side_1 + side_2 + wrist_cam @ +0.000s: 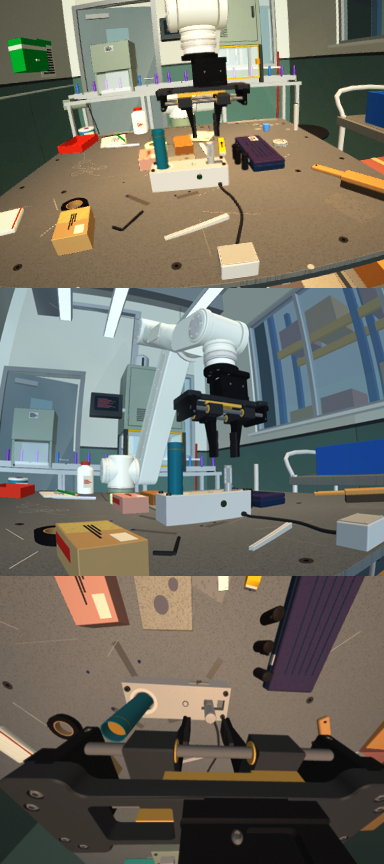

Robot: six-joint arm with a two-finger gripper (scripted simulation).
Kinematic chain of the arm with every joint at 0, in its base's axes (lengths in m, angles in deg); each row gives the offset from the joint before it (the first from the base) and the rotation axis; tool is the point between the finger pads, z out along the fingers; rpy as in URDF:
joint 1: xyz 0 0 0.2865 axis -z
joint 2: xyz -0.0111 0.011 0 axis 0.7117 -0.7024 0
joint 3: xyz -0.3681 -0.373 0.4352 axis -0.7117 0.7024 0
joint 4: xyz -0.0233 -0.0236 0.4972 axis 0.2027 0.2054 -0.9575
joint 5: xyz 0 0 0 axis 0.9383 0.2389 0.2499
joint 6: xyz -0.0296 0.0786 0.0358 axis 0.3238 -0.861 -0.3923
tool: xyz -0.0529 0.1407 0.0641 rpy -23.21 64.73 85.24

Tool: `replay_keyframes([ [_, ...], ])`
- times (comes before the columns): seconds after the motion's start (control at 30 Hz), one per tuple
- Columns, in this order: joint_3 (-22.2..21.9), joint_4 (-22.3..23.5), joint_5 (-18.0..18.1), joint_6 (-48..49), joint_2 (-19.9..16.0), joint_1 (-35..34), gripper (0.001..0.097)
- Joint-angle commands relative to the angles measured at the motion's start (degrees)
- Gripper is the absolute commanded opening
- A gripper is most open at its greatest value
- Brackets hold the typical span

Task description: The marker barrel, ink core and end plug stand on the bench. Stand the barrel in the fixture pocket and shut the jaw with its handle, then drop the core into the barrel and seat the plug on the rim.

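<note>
The grey jaw handle [210, 151] [228, 477] [209, 711] stands upright on the right part of the white fixture [189, 175] [203, 505] [176, 698], directly below my fingers. The teal marker barrel [160, 148] [175, 467] [127, 718] stands upright in the fixture's pocket at its left end, its top open. A flat pale piece lies behind the fixture, and a small yellow piece [221, 146] [251, 582] stands beside it. My gripper [203, 126] [222, 452] [203, 723] hangs above the handle, open and empty.
The purple case [259, 152] [305, 628] with black pegs lies right of the fixture. A black cable [235, 205] [285, 522] runs from the fixture to a white box [238, 260] [359, 531]. A pink box [130, 502] [93, 599] and an orange block [183, 144] lie behind.
</note>
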Motion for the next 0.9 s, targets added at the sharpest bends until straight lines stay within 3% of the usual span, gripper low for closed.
replay_keyframes([
  [0.0, -0.10, 0.00, -0.09, 0.00, 0.08, 0.00, 0.0448],
  [0.63, -0.54, 0.00, -0.86, 0.00, 0.42, 0.00, 0.0448],
  [0.87, -2.13, 0.00, -3.44, 0.00, 1.50, 0.00, 0.0448],
])
